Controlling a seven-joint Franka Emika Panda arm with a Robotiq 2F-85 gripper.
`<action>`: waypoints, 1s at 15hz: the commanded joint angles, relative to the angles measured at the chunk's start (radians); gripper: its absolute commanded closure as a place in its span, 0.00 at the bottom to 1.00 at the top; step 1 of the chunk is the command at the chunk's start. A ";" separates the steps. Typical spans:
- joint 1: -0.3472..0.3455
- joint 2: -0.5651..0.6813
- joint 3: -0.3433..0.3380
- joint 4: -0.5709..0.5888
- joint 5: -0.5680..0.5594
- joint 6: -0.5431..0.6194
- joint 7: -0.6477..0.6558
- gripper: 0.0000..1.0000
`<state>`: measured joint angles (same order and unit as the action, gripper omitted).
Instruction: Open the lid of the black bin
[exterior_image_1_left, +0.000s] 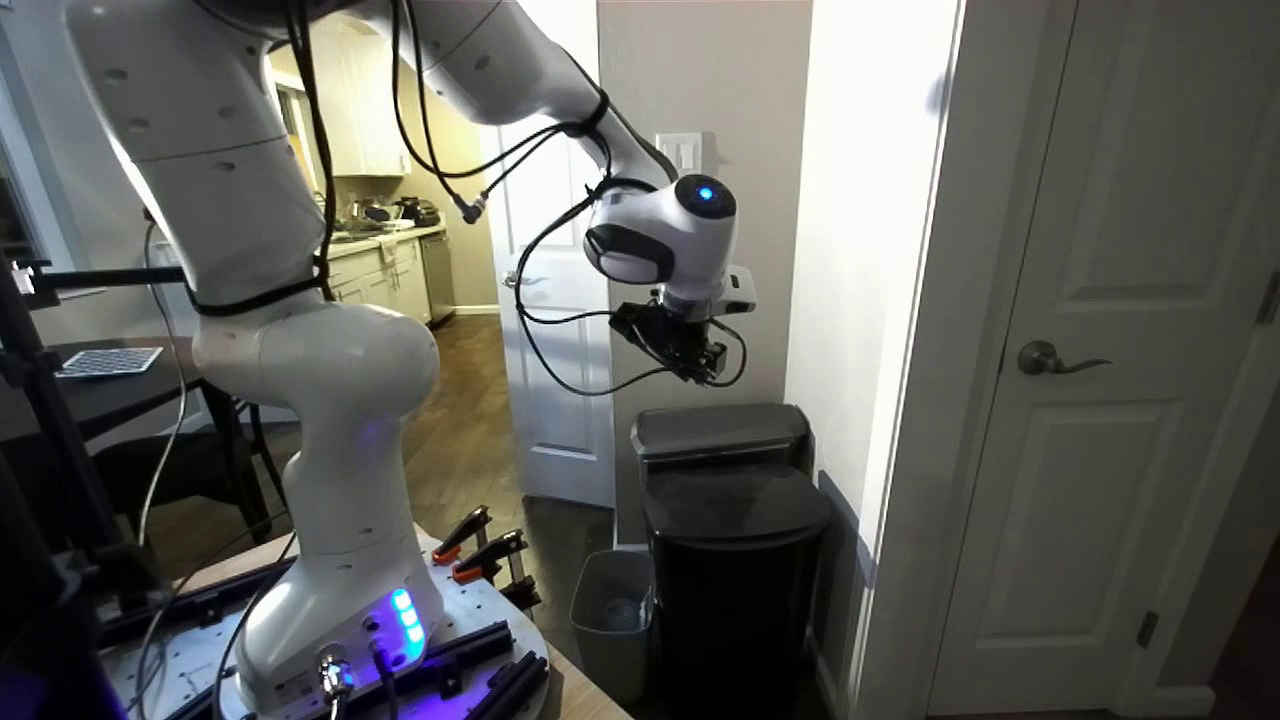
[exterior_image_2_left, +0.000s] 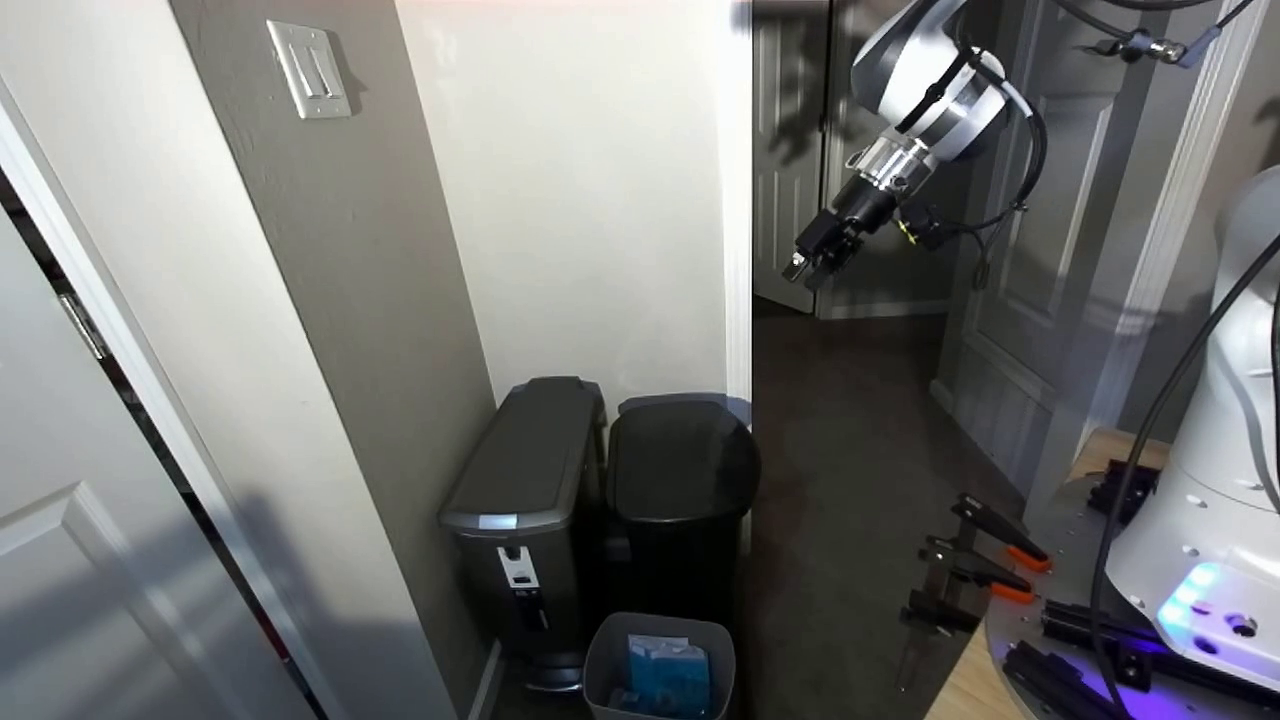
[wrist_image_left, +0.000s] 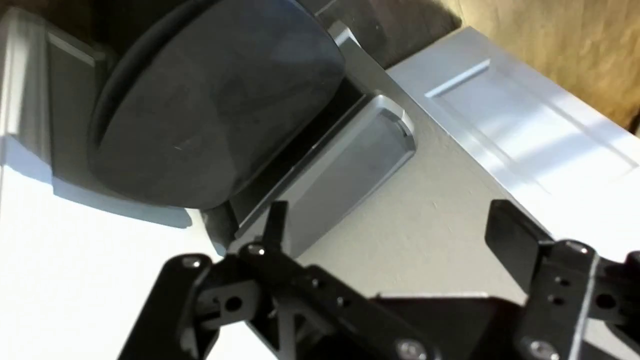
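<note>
Black, round-edged plastic lid (exterior_image_1_left: 738, 500) lay closed on its tall black bin (exterior_image_1_left: 735, 620); black two-fingered tool (wrist_image_left: 390, 222), empty, spread wide, hung higher, apart, and likely needed to lift gently from under one edge.

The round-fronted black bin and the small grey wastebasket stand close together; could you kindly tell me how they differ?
The round-fronted black bin is taller and bulkier than the small grey wastebasket. The bin is covered by its closed lid, whereas the wastebasket is open-topped, with a blue packet showing inside in an exterior view. The bin is black, the wastebasket grey. Both stand upright.
</note>
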<state>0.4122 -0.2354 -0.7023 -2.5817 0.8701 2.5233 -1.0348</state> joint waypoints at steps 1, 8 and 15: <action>0.108 0.116 -0.101 0.071 0.279 -0.067 -0.213 0.00; -0.084 0.129 0.092 0.067 0.269 -0.080 -0.186 0.00; -0.170 0.169 0.171 0.071 0.269 -0.082 -0.195 0.00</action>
<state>0.4073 -0.1234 -0.6866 -2.5189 1.1121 2.4664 -1.2071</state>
